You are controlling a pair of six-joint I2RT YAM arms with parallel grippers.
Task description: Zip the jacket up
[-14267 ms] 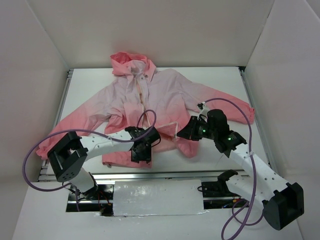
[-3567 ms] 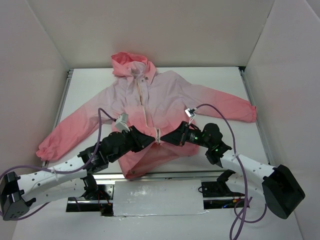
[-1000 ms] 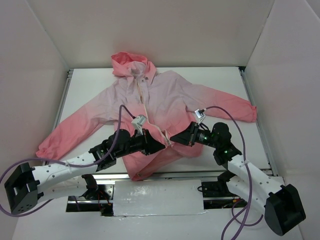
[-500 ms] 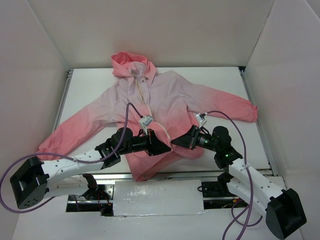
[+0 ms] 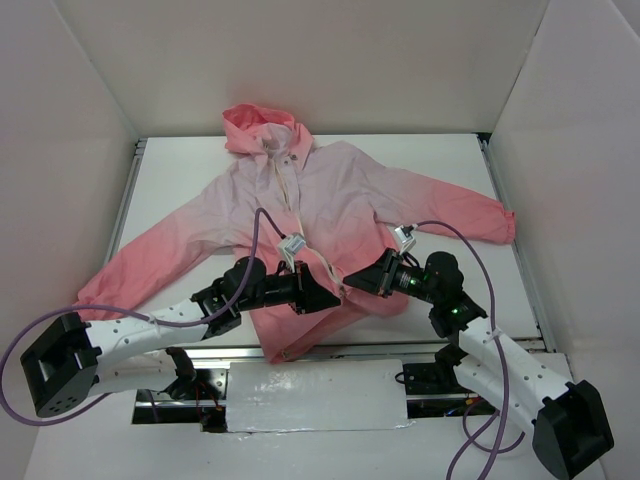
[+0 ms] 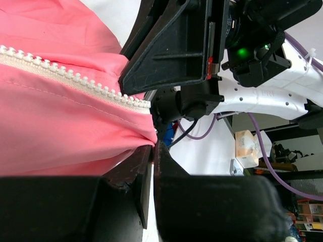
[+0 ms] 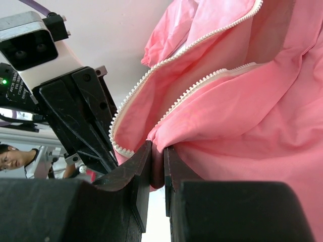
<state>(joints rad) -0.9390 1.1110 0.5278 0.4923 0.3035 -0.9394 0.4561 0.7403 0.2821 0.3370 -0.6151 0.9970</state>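
Jacket (image 5: 335, 190) spread across the worktop (image 5: 440, 165), hood (image 5: 262, 125) at the far edge, my left pincer (image 6: 153, 151) clamped on fabric beside the zipper (image 6: 70, 75) near the near edge, my right pincer (image 7: 157, 151) clamped on the facing side.

This is a robotics lab: a white desk (image 5: 440, 170) boxed in by plain white panels (image 5: 300, 60) on the left, far and right, with a left arm (image 5: 140, 335) and a right arm (image 5: 500, 365) trailing purple cables (image 5: 452, 226) bolted at its near edge. Beyond it the wrist views catch a cardboard box (image 6: 246, 148), cluttered shelves (image 6: 305, 201) and a person in glasses (image 7: 9, 160).
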